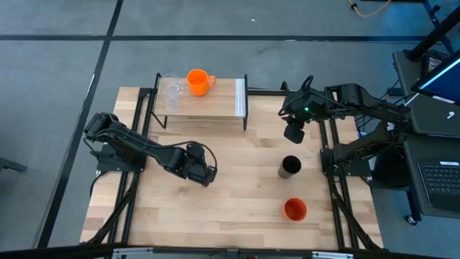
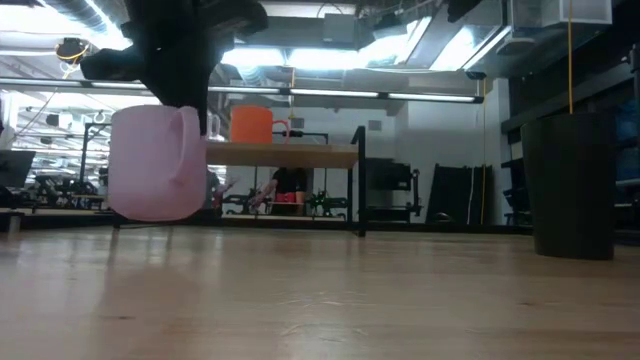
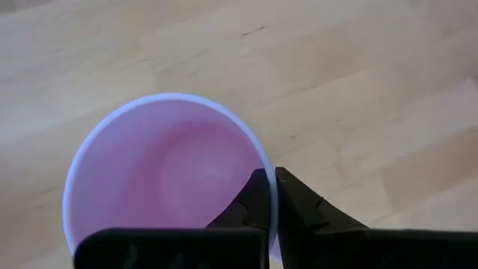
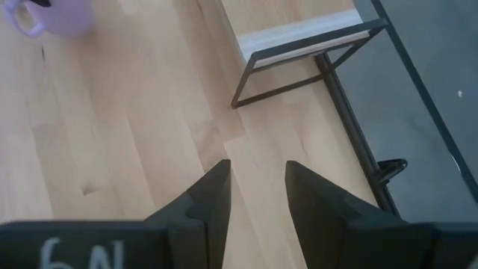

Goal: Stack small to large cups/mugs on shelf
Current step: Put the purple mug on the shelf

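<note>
lilac mug fills the left wrist view, its open mouth facing up, and the left gripper pinches its rim: one dark finger sits inside the wall, the other outside, the two pressed together on the thin lip. from table height the same mug hangs below that gripper, its base appearing just clear of the wooden tabletop, handle turned away from the shelf. seen from above, the left gripper is over the middle of the table, well apart from the shelf.

on the shelf, beyond the left jaws, stand the orange mug and, beside it toward the shelf's end, clear glass; whether that is one glass or two nested cannot be told.

the right gripper hovers off the shelf's other end with its fingers spread and nothing between them; the shelf's corner and black leg lie just ahead of the jaws. the black tumbler stands on the table near that gripper, and the red-orange cup stands farther off, past the tumbler.
</note>
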Tool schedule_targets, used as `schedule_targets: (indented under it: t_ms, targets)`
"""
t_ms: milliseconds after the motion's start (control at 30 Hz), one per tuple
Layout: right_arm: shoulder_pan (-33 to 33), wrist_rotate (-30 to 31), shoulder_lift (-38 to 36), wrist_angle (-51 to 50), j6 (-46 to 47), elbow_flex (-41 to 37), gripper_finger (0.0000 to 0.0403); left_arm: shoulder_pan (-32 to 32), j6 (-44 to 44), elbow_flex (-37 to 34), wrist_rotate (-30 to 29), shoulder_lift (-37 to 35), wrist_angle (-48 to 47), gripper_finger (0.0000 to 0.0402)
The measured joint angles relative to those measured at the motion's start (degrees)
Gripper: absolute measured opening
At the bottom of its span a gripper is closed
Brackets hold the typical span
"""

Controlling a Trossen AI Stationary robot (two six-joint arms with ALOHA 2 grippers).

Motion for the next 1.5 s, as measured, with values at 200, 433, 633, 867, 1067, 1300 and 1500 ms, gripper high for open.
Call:
schedule_targets:
  t_ms: [200, 433, 633, 867, 1067, 1300, 1500]
  targets:
    - [-0.01, 0.08, 0.0, 1.14, -0.09, 0.0, 0.0129, -0.82, -1.71, 0.11, -0.08, 1.78, 1.85, 0.0001]
    - [-0.01, 1.84, 0.02, 2.01, -0.17, 0.0, 0.0129, -1.19, -1.4, 0.48, 0.78, 3.93, 2.48, 0.0001]
    - [0.01, 1.88, 0.02, 2.28, -0.17, 0.0, 0.0129, -1.03, -1.28, 0.52, 1.64, 5.26, 2.45, 0.0004]
    - [-0.01, 1.9, 0.02, 2.38, -1.75, 0.0, 0.0129, -0.71, -1.28, 0.46, 1.12, 5.14, 3.82, 0.0059]
    - [-0.01, 1.9, 0.02, 2.38, -2.13, 0.0, 0.0129, -0.17, 0.01, 0.46, 1.1, 5.14, 4.72, 0.01]
    - [0.01, 1.9, 0.02, 2.38, -2.99, 0.0, 0.0129, -0.17, 3.29, 2.71, 2.91, 3.51, 3.78, 0.0113]
    - [0.01, 1.9, 0.02, 2.38, -2.99, 0.0, 0.0129, 0.89, 11.48, 10.09, 1.67, 0.36, -1.55, 0.0114]
